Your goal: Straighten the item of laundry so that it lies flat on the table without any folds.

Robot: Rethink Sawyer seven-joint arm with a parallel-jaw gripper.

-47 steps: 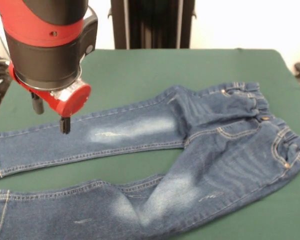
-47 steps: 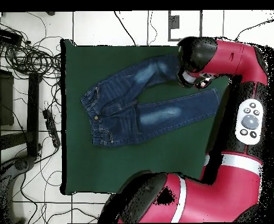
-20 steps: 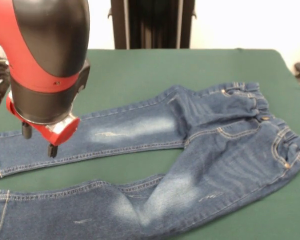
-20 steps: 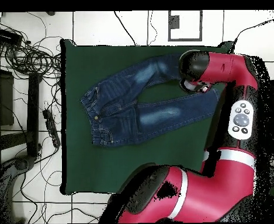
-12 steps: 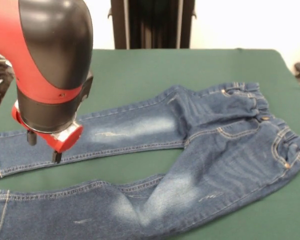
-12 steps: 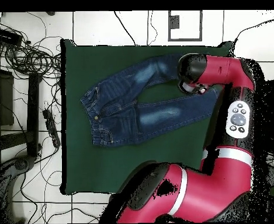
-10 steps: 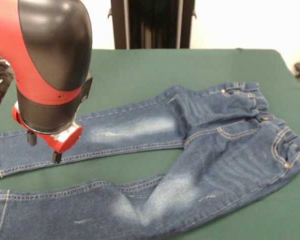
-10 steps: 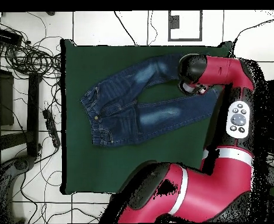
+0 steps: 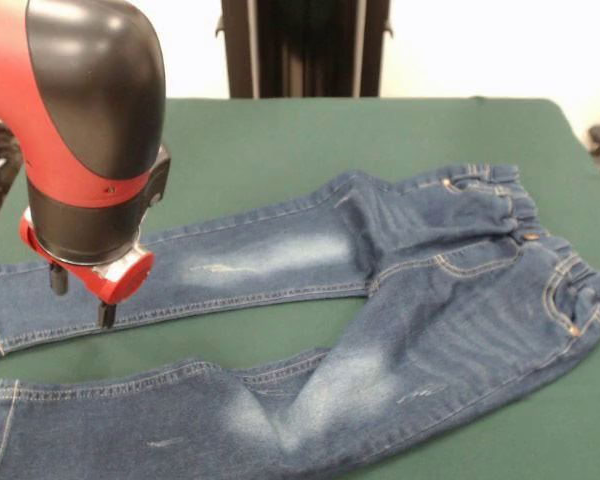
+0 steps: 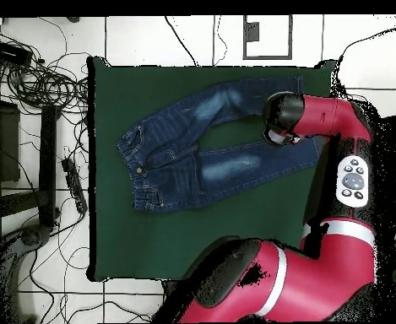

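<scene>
The item of laundry, a small pair of blue jeans [image 9: 430, 290], lies spread on the green table [image 9: 280, 140], waistband at the right and both legs running left. The legs look flat, and the near one bends slightly at the knee. My gripper [image 9: 80, 298] hangs just over the far leg's lower part, a little short of the cuff. It is open, and its two dark fingertips [image 9: 105, 315] are apart with nothing between them. In the overhead view the jeans [image 10: 176, 164] lie in the table's [image 10: 192, 236] upper half, and the arm's wrist [image 10: 284, 118] hides the gripper.
A dark stand [image 9: 305, 45] rises behind the table's far edge. In the overhead view, cables and a power strip [image 10: 74, 181] lie on the floor left of the table. The arm's red body [image 10: 277, 283] covers the table's lower right corner.
My gripper has travelled a little from the near leg's side towards the far leg and has come lower. The jeans have not shifted.
</scene>
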